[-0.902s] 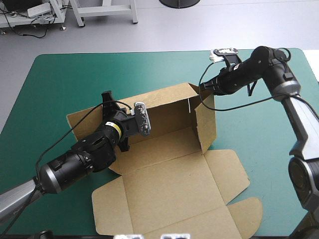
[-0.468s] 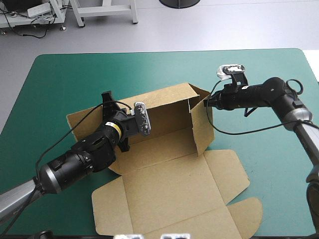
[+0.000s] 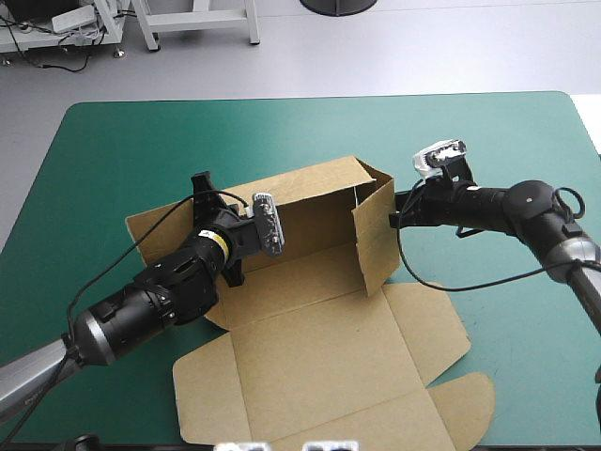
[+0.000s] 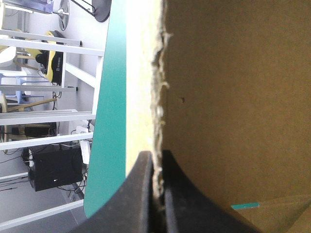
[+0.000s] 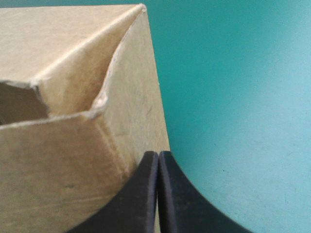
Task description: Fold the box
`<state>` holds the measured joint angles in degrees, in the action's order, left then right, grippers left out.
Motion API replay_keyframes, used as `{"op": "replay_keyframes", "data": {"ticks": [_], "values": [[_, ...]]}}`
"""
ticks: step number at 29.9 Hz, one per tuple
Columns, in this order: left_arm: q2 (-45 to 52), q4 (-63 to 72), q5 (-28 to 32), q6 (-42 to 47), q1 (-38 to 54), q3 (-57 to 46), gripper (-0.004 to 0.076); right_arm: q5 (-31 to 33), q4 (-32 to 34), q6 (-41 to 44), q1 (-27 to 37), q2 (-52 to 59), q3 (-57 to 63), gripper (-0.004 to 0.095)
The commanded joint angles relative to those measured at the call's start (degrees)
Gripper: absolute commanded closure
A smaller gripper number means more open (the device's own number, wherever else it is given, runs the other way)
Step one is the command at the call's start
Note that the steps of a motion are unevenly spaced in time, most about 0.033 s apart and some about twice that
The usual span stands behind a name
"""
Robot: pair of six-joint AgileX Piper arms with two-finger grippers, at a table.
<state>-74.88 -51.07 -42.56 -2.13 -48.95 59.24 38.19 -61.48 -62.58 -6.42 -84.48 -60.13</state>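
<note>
The brown box [image 3: 319, 357] lies on the teal-green cover with its lid panel flat toward the table's front edge. Its back wall [image 3: 310, 202] stands raised. My left gripper [image 3: 203, 188] is shut on the left end of that wall; in the left wrist view the black fingers [image 4: 156, 160] clamp the torn board edge [image 4: 160, 87]. The right side wall [image 3: 376, 240] stands upright, turned inward. My right gripper [image 3: 394, 214] is shut, and its tip [image 5: 158, 156] touches the outer face of that wall [image 5: 73, 145] near its corner.
The left side flap [image 3: 155, 225] lies flat under my left arm. A rounded tab [image 3: 465, 404] of the lid reaches the front right. Bare teal-green cover [image 3: 488, 310] shows right of the box and along the far edge [image 3: 282, 132].
My right gripper has swung from the far right corner down to the side wall's outer face. That wall has turned inward and stands straighter. The left arm has not moved.
</note>
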Motion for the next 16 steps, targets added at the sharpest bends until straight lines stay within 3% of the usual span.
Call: {"op": "replay_keyframes", "data": {"ticks": [1,6,16], "values": [[1.26,1.92,3.4,1.06,-0.39,0.95,0.0729,-0.12,-9.06,-8.53,1.22,3.51,1.84,0.0912],[1.26,1.92,3.52,1.06,-0.39,0.95,0.0729,1.41,-14.44,-16.09,1.34,4.21,4.89,0.0912],[1.26,2.04,3.61,1.06,-0.39,0.95,0.0729,4.01,-12.83,-18.38,1.34,4.54,5.07,0.0913]]}}
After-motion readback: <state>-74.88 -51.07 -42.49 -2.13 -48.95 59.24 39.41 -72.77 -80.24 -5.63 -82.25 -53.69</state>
